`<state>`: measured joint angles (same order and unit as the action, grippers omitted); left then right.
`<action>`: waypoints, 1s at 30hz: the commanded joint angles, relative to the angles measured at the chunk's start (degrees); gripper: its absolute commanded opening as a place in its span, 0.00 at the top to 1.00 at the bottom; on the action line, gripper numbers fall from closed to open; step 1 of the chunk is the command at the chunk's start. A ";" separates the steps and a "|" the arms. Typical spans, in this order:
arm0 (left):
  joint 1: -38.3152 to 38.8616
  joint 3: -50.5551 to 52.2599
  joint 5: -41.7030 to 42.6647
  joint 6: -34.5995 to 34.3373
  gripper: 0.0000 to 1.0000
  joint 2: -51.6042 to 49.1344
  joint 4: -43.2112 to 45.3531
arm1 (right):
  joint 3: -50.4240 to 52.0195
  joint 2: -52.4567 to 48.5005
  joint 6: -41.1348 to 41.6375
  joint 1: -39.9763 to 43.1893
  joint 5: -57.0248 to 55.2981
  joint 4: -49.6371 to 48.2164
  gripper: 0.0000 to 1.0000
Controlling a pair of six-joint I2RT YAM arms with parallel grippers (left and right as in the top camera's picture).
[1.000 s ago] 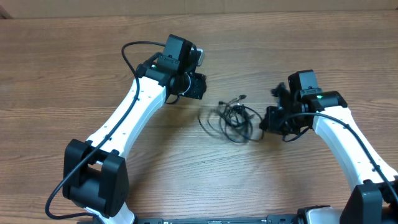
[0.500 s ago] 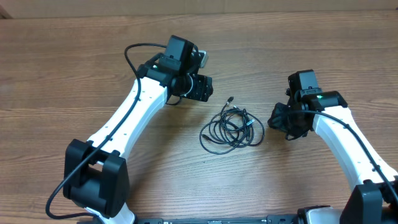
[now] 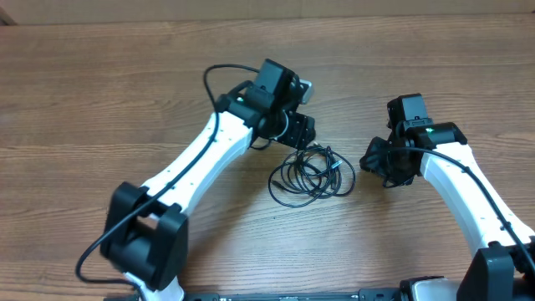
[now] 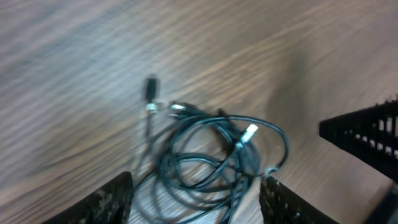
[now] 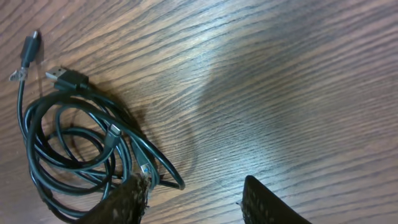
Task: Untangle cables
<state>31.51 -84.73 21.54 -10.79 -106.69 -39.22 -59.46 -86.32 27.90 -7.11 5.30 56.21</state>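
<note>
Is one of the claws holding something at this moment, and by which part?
Nothing is held. Both claws are open. The left claw is over the cables with its fingers on either side. The right claw is beside them, empty.

I'm looking straight down from overhead, far off, on the broad worktop (image 3: 75,109), I'm peering close and steeply down past the left pincer (image 4: 196,196) at the cables (image 4: 236,149), I'm catching those same cables closer still from the right wrist, from the other side
</note>
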 commanded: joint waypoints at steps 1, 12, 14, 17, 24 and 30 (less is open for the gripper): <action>1.70 -1.20 8.28 -1.18 0.33 -3.98 2.60 | -0.50 0.13 2.56 0.20 -1.33 -0.17 0.51; 5.20 -1.20 2.38 -2.10 0.39 -10.99 4.33 | -0.50 0.13 2.54 0.20 -1.40 0.11 0.51; 5.18 -1.20 -1.81 -2.10 0.44 -11.17 2.47 | -0.50 0.13 2.54 0.20 -1.42 0.11 0.51; 4.96 -1.20 -8.79 -2.14 0.63 -11.17 -0.92 | -0.50 0.13 2.54 0.20 -1.42 0.09 0.51; 3.32 -1.20 -12.96 -3.43 0.60 -11.17 -5.18 | -0.50 0.13 2.54 0.20 -1.42 0.02 0.51; 3.34 -1.20 -12.98 -3.61 0.59 -11.17 -5.38 | -0.50 0.13 2.45 0.20 -1.09 0.09 0.44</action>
<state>34.87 -84.79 9.89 -13.61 -117.36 -44.42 -59.46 -86.32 30.04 -7.11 4.47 56.53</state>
